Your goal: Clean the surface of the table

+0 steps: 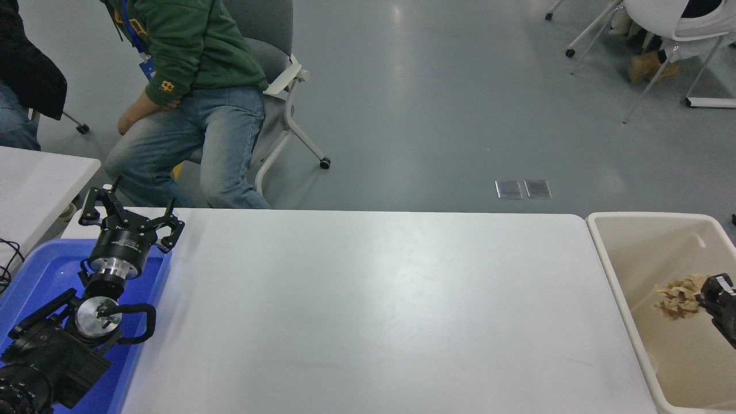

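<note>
Dropping crumpled waste into a bin, seen from the head view. Right gripper (702, 298) inside the beige plastic bin (604, 253) at the table's right end, pinching a wad of crumpled tan paper (678, 297) clear of the bin floor. Best practice, as a judgement: release only while well within the walls, low over the floor, so that the light wad cannot bounce or drift back out; then lift straight up before swinging away. Left gripper (131, 218) parked at lower left over a glossy blue tray (34, 270), fingers spread, holding nothing. Table surface (368, 310) between tray and bin: broad, matte white, smooth, round-cornered, showing only faint scuffs and no loose debris. Bin: rigid, rounded rim, sloping walls. Wad: irregular, ragged, light, likely springy. Beyond the far edge, a seated person (184, 86) on a grey chair.
</note>
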`<state>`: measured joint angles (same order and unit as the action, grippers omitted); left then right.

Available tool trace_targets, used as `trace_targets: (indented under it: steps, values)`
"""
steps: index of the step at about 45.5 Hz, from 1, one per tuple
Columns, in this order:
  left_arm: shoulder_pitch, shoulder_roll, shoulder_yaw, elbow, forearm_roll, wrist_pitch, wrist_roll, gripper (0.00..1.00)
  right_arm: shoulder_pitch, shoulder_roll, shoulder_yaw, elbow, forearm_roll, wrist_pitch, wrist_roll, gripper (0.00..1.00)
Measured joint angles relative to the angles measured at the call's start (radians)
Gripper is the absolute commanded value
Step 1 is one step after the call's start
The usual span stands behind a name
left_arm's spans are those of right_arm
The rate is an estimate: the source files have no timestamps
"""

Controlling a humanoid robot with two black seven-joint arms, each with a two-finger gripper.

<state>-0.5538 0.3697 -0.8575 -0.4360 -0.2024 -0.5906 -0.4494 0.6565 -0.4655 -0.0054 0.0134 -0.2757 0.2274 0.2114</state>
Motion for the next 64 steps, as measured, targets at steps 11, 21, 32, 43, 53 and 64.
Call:
trace_targets:
  steps: [11, 21, 32, 43, 53, 64]
  values:
    - [0.0, 0.0, 0.0, 0.0, 0.0, 0.0, 0.0, 1.0, -0.001, 0.085, -0.088, -0.033, 0.0, -0.157, 0.008, 0.0]
    - [0.0, 0.0, 0.0, 0.0, 0.0, 0.0, 0.0, 1.0, -0.001, 0.131, -0.164, -0.045, 0.0, -0.293, 0.01, 0.0]
    - [0.0, 0.0, 0.0, 0.0, 0.0, 0.0, 0.0, 1.0, -0.001, 0.152, -0.246, -0.048, 0.0, -0.384, 0.011, 0.0]
    - [0.0, 0.0, 0.0, 0.0, 0.0, 0.0, 0.0, 1.0, -0.001, 0.159, -0.268, -0.05, 0.0, -0.42, 0.004, 0.27]
    - [0.0, 0.0, 0.0, 0.0, 0.0, 0.0, 0.0, 1.0, -0.002, 0.16, -0.276, -0.052, 0.003, -0.46, 0.002, 0.63]
    - [0.0, 0.0, 0.0, 0.0, 0.0, 0.0, 0.0, 1.0, -0.005, 0.155, -0.279, -0.054, 0.004, -0.484, 0.002, 0.67]
